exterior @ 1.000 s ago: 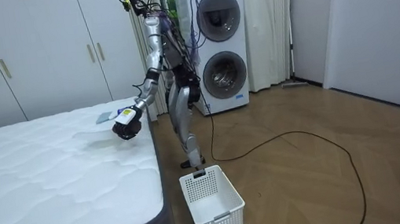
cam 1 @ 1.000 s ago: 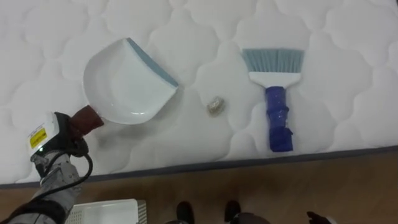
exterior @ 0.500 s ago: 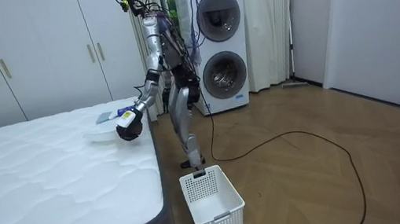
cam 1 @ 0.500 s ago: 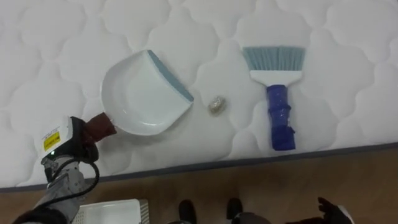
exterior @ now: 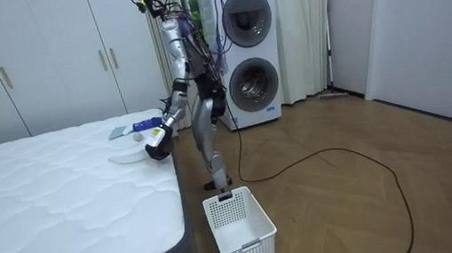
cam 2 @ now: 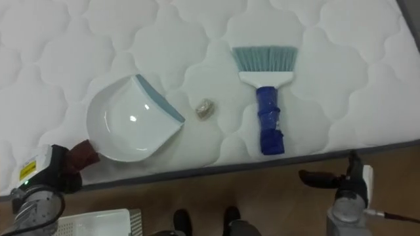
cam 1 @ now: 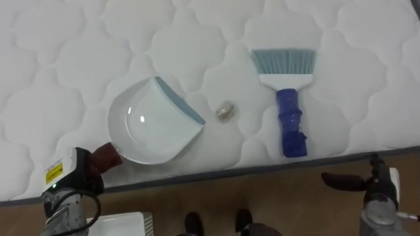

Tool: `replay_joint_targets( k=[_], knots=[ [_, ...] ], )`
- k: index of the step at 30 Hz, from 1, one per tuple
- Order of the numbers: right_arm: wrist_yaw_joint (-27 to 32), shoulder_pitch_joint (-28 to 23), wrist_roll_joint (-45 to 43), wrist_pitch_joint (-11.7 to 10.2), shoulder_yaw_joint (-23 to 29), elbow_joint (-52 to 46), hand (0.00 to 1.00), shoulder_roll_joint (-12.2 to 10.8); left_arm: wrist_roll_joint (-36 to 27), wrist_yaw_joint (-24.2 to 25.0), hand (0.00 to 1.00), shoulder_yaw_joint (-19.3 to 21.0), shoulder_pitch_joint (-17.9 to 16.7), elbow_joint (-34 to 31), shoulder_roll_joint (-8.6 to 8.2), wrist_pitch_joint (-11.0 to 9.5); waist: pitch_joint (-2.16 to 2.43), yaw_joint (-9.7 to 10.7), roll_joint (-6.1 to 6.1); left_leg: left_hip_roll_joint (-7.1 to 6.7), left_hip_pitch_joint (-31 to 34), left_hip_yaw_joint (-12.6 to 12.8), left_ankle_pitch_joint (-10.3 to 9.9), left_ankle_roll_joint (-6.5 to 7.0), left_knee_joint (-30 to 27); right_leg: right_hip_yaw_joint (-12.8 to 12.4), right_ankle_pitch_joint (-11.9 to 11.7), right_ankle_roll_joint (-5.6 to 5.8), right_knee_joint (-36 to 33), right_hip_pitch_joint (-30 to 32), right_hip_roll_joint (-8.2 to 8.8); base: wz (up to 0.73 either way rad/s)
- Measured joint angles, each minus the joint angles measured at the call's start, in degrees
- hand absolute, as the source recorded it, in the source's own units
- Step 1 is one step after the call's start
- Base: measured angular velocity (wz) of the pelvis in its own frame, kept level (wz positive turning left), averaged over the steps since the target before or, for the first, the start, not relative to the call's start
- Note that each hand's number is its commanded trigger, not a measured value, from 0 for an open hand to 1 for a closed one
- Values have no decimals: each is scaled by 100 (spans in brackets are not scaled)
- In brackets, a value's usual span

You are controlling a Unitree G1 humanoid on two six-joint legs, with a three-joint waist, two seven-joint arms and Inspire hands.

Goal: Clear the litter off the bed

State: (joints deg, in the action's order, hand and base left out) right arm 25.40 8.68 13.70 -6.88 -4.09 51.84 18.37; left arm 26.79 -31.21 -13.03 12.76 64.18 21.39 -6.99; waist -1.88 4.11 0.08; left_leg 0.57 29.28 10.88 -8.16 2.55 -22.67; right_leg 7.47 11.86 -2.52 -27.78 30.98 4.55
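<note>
Our white quilted bed [cam 1: 65,52] spans the far side. Near its edge, the white dustpan [cam 1: 147,124] lies on the left, its handle clamped in our left hand [cam 1: 72,174]. The blue brush [cam 1: 287,98] lies on the right. Our right hand [cam 1: 357,180] hovers off the near edge, fingers straight and empty. Between dustpan and brush sits a small crumpled scrap [cam 1: 225,111].

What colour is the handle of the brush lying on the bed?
The brush handle is dark blue, below a white head. It shows best in the left eye view.

On the bed [cam 1: 65,52], a dustpan [cam 1: 147,128] lay left, a scrap [cam 1: 225,112] between, a brush [cam 1: 287,98] right; a basket [exterior: 240,230] stood beside.
</note>
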Motion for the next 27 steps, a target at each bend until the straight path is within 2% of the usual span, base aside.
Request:
replay_joint_targets(
  k=[2, 4, 5, 9, 13, 17, 23, 25, 27],
  knots=[
    [300, 2, -55, -128, 173, -309, 0, 5, 15, 75, 100, 62, -42, -7, 3, -16, 33, -8, -51, 1, 0, -2, 4, 7, -5, 6, -11, 6, 3, -9, 2, 0],
    [497, 47, -64, -264, 268, -501, 0, 3, 26, 121, 100, 113, -93, -7, 3, -45, 43, -12, -68, 0, -4, -2, 8, 14, -2, 6, -21, 7, 0, -10, 3, 0],
    [644, 76, -88, -371, 323, -581, 0, 6, 27, 167, 100, 139, -126, -30, 3, -67, 44, -23, -68, -2, -14, -2, 9, 15, -2, 7, -22, 8, -3, -18, 4, 0],
    [1084, 100, -507, -441, 355, -807, 0, 6, 32, 179, 100, 149, -302, -163, 1, -68, 45, -92, -62, 1, -34, -2, 9, 15, 9, 22, -23, 6, 0, -32, 2, 0],
    [1362, 128, -819, -637, 361, -1101, 0, 6, 26, 247, 100, 148, -354, -179, 1, -83, 44, -152, -48, 6, -37, -8, 13, 21, 45, 48, -26, 0, 33, -36, -2, 0],
    [1619, 147, -924, -838, 279, -1379, 0, -6, 19, 339, 100, 141, -342, -135, -1, -110, 36, -230, -19, 13, -105, -1, 13, 21, 114, 48, -41, -5, 117, -108, -16, -2],
    [1867, 405, -993, -885, 40, -1477, 0, 4, 13, 447, 100, 95, -269, -134, 0, -129, 21, -300, 5, 3, -102, -4, 12, 20, 168, 49, -43, -5, 96, -68, -10, 0],
    [1875, 512, -1008, -986, -169, -1436, 0, 8, 18, 481, 100, 67, -223, -134, 3, -131, 10, -325, 22, 5, -94, -2, 11, 18, 167, 58, -43, -6, 92, -68, -10, 4],
    [1799, 564, -1005, -997, -334, -1399, 0, 9, 13, 541, 100, 12, -163, -130, 5, -130, -9, -355, 39, 4, -94, 6, 11, 18, 144, 56, -43, -5, 39, -75, -3, 2]
  ],
)
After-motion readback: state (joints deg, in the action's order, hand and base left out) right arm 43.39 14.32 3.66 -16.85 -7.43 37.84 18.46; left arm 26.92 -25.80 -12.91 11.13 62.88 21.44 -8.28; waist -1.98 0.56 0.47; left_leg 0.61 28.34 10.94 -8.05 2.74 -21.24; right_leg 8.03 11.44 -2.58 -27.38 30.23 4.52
